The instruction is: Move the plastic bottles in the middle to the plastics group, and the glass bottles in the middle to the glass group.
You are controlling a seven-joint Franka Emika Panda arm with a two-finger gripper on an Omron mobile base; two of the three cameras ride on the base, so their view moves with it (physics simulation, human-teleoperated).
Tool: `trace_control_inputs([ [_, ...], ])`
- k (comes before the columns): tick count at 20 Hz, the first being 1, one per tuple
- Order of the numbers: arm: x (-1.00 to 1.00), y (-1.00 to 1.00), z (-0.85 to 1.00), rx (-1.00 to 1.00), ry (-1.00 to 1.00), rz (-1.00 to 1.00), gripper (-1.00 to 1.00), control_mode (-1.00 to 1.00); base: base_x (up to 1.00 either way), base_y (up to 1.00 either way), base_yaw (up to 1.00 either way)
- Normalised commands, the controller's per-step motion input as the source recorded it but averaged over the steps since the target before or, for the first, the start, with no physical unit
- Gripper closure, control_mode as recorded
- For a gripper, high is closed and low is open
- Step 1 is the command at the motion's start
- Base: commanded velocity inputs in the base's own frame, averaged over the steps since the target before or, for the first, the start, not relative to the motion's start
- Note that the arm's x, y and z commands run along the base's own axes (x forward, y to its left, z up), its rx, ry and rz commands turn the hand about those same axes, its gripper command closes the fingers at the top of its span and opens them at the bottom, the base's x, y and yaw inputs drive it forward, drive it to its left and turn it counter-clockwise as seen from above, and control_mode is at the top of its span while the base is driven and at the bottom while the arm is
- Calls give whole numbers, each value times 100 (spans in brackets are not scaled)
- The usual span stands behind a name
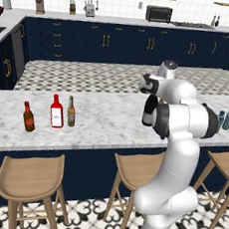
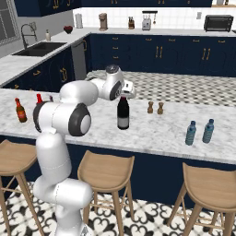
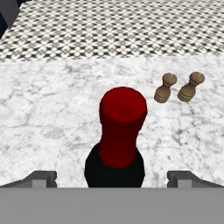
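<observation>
I see the fingers (image 3: 112,178) spread wide apart, one either side of the wine bottle (image 3: 119,140), apparently not touching it. It stands upright mid-desk (image 3: 48,118). Beyond it, two small wooden shakers (image 3: 178,87). Far right, both blue plastic bottles (image 2: 199,132) side by side.

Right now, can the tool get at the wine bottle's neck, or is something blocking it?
Probably yes. The tool hangs open just above the wine bottle, its red foil top between the spread fingertips. The two wooden shakers stand apart behind it, so nothing seems to block the way down.
</observation>
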Motion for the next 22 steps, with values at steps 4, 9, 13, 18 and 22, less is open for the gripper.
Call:
trace_control_inputs([
  [4, 0, -4, -19, 0, 0, 0, -100, -100, 0, 0, 0],
  [9, 9, -3, -9, 0, 0, 0, -100, -100, 0, 0, 0],
  [13, 30, 0, -22, 0, 0, 0, -100, -100, 0, 0, 0],
  [18, 18, 0, -7, 0, 0, 0, -100, -100, 0, 0, 0],
  [22, 4, -2, 0, 0, 0, 0, -100, -100, 0, 0, 0],
])
